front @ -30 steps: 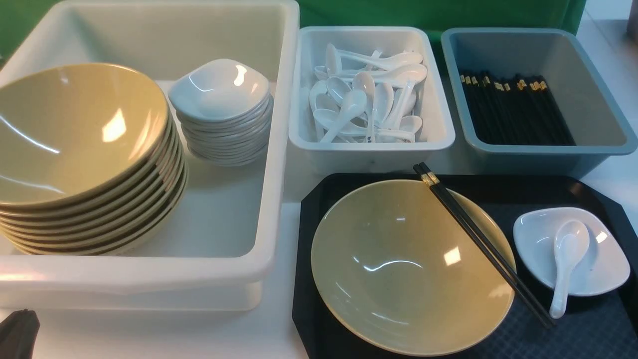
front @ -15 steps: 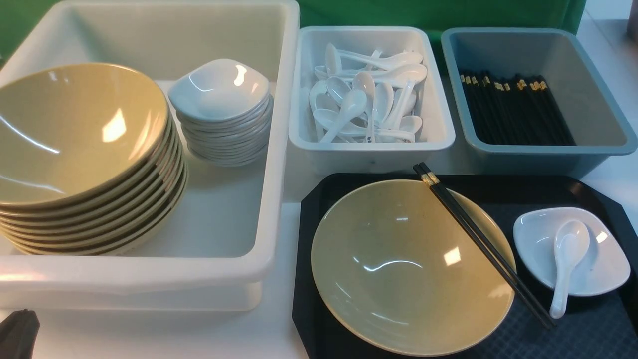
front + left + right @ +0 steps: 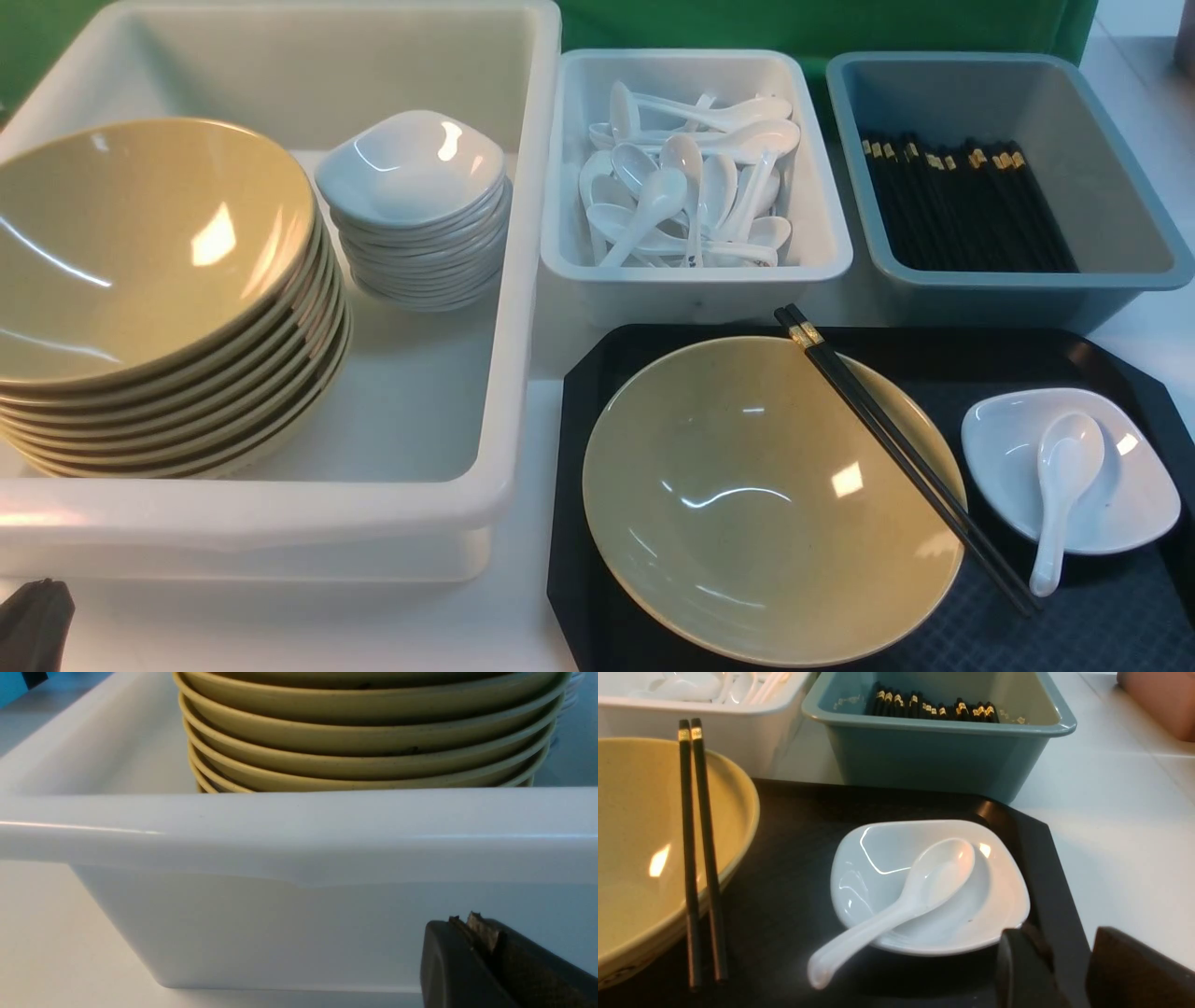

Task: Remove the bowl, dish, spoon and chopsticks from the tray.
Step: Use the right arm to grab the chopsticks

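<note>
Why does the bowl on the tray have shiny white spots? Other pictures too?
Front view: light bounces off the bowl as white patches; right wrist view: the dish shows bright streaks; left wrist view: a faint gleam on the rim of the white tub.

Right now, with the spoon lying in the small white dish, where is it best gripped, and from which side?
Probably the spoon by its handle, from above with jaws across its width. The scoop lies nested in the dish, but the handle crosses the near rim and sticks out over the tray toward the robot, leaving room on both sides.
</note>
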Controlling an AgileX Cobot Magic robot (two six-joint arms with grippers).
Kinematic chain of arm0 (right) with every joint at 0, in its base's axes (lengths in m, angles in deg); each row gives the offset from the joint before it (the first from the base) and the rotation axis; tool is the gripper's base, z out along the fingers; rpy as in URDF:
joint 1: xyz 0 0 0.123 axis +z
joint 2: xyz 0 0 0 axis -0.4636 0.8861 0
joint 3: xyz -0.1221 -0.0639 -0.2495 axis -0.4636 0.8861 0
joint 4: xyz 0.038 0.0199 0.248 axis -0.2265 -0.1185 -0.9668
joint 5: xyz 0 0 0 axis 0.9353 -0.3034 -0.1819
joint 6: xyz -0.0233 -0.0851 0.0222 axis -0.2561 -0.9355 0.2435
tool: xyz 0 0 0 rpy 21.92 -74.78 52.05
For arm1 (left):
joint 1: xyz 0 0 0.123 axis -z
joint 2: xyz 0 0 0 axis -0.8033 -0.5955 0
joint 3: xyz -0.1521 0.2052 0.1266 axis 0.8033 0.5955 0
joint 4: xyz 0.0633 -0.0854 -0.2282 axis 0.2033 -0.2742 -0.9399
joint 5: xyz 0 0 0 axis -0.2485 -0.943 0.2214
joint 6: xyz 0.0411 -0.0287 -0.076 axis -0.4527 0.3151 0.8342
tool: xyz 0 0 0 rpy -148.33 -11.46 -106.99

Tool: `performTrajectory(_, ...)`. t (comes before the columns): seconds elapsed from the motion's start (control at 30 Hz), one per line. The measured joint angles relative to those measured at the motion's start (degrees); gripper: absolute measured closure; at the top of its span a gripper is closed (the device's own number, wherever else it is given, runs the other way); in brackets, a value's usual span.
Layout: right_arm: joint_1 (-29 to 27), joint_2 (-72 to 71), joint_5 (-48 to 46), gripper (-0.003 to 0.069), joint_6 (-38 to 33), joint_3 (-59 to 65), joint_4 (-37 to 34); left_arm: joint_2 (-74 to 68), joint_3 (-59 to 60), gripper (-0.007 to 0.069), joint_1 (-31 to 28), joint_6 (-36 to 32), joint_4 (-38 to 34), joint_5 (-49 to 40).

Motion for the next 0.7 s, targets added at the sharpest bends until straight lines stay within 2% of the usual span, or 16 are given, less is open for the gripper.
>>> performTrajectory(0.7,0.00,0.00,0.18,0.0419,-0.46,0.00,0.08,0.00,0.00,0.0636,0.00,0.00,0.46,-0.05)
